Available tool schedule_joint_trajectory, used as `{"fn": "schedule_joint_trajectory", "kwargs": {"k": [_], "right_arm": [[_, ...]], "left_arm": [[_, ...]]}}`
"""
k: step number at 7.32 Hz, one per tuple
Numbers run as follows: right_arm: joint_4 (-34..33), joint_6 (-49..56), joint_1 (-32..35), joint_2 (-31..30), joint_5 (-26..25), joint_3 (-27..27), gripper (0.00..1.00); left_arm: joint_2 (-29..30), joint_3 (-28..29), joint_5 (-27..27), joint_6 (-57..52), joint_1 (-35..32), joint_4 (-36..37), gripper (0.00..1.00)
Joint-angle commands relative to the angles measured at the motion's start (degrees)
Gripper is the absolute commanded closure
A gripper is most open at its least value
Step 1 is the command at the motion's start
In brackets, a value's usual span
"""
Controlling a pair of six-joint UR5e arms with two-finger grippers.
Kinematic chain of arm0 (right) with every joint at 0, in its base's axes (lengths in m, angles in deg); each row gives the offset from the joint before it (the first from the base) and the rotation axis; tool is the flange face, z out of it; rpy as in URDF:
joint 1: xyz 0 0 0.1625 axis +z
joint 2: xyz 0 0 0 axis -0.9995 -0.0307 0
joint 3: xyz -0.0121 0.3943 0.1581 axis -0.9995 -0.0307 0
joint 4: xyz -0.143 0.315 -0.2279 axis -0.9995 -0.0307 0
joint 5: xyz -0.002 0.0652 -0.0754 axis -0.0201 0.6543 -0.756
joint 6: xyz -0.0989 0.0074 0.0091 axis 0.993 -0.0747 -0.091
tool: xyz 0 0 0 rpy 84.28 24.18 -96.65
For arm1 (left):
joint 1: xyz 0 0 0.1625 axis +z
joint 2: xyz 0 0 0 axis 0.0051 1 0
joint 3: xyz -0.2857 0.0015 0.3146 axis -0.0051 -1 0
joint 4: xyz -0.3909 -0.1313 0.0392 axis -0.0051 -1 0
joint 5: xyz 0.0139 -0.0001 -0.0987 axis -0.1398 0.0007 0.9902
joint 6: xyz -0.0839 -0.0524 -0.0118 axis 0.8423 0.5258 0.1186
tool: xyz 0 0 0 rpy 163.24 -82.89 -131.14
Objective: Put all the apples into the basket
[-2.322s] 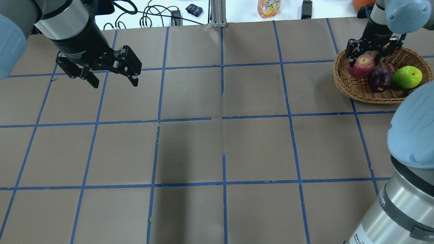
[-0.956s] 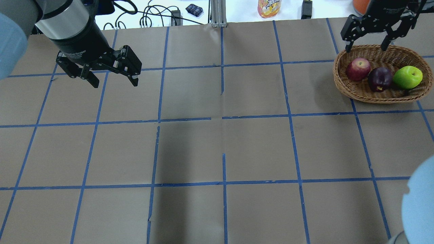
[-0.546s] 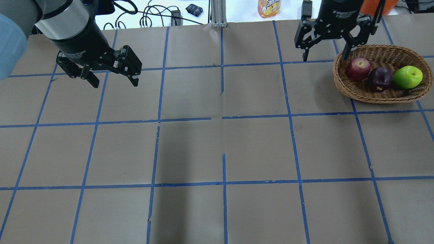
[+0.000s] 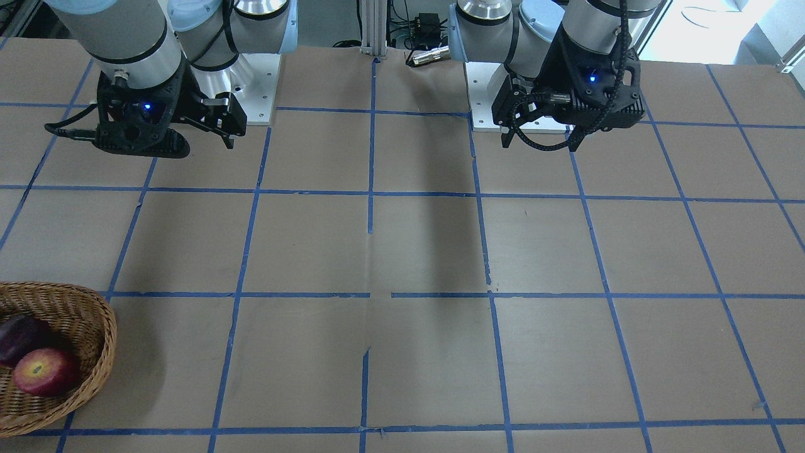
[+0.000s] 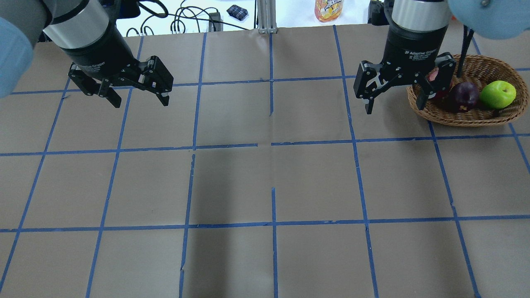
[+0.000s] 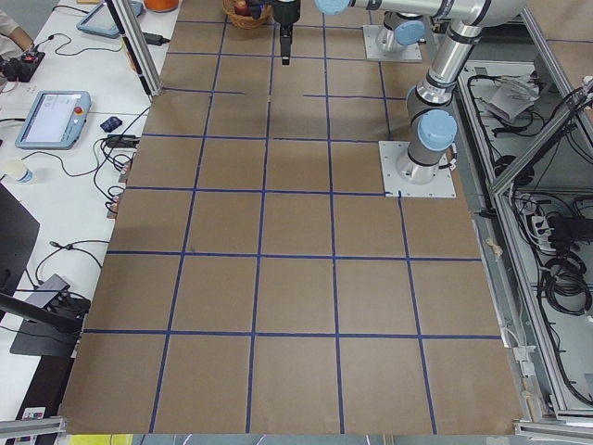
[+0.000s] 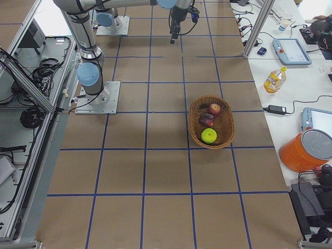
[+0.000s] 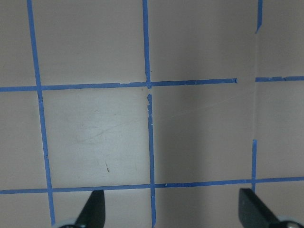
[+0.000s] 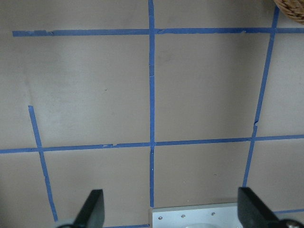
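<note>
Seeing all three apples [image 5: 498,94] in the basket [image 9: 290,8], at 1 o'clock from our right gripper [image 9: 172,209] in its wrist view, which hangs released and empty.

Brightness: we see bright, even indoor light over the brown table [image 5: 372,182] in every view.
Shadows: we find one soft, blurred-edged dark band [image 5: 232,186] running down the table's middle in the overhead and front-facing views.
Glare: we see the white bench [image 5: 290,12] beyond the table nearly washed out, and a small sheen on the green apple [image 5: 498,94].
Sharpness: we find the tape lines [image 5: 232,145] crisp in the fixed views.
Colour: our wrist views look paler and greyer.
</note>
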Motion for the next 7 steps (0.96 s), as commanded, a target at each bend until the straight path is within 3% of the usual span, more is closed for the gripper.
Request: {"fn": "schedule_joint_trajectory", "kwargs": {"k": [1, 6, 7], "right_arm": [[-3.59, 1.66, -0.94, -1.15, -0.07, 3.17, 0.00], [-3.68, 1.76, -4.11, -3.87, 1.07, 3.61, 0.00], [-6.12, 1.85, -4.20, -4.22, 1.07, 4.92, 0.00]], "left_arm": [[0.00, 0.03, 0.00, 0.00, 0.00, 0.00, 0.00], [0.00, 0.03, -0.09, 0.00, 0.00, 0.00, 0.00], [0.00, 0.03, -0.09, 0.00, 0.00, 0.00, 0.00]]}}
